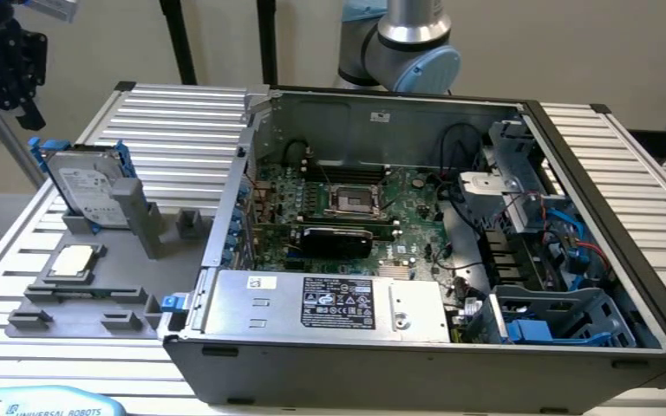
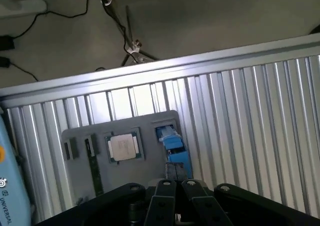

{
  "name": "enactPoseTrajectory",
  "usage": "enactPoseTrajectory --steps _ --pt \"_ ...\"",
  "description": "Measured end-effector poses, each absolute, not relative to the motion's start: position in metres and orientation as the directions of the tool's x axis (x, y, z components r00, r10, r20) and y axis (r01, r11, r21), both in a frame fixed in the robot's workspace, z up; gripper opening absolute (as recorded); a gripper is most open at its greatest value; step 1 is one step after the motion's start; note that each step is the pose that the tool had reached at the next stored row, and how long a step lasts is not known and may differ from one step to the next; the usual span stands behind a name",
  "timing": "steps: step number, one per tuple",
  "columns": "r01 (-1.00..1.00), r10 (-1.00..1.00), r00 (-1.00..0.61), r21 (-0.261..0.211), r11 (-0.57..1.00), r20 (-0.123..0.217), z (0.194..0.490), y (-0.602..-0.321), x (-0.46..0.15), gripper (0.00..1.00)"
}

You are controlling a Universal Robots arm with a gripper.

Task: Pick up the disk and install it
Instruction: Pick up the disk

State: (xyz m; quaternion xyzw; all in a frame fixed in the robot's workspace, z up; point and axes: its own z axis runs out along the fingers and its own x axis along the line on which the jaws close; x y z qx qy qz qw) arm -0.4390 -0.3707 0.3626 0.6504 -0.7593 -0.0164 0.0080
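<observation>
Above the grey plastic fixture block [image 1: 114, 299], the black gripper [image 2: 176, 172] hangs clenched and empty over the silver blue-railed disk [image 1: 82, 182], stood upright there seemingly for easy grasping.

An open case [image 1: 426, 108] lies on the slatted counter [image 1: 171, 121], motherboard [image 1: 414, 195] exposed, a silver box [image 1: 333, 303] at its near edge. Beside it, at the exterior view's left, a grey holder [image 1: 79, 303] carries a chip [image 1: 70, 262], seemingly lying flat.
</observation>
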Motion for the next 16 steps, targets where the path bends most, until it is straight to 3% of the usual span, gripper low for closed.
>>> enactPoseTrajectory --steps 16 --pt "-0.999 -1.0 -0.02 0.035 0.019 -0.01 0.3585 -0.3703 -0.4297 0.11"
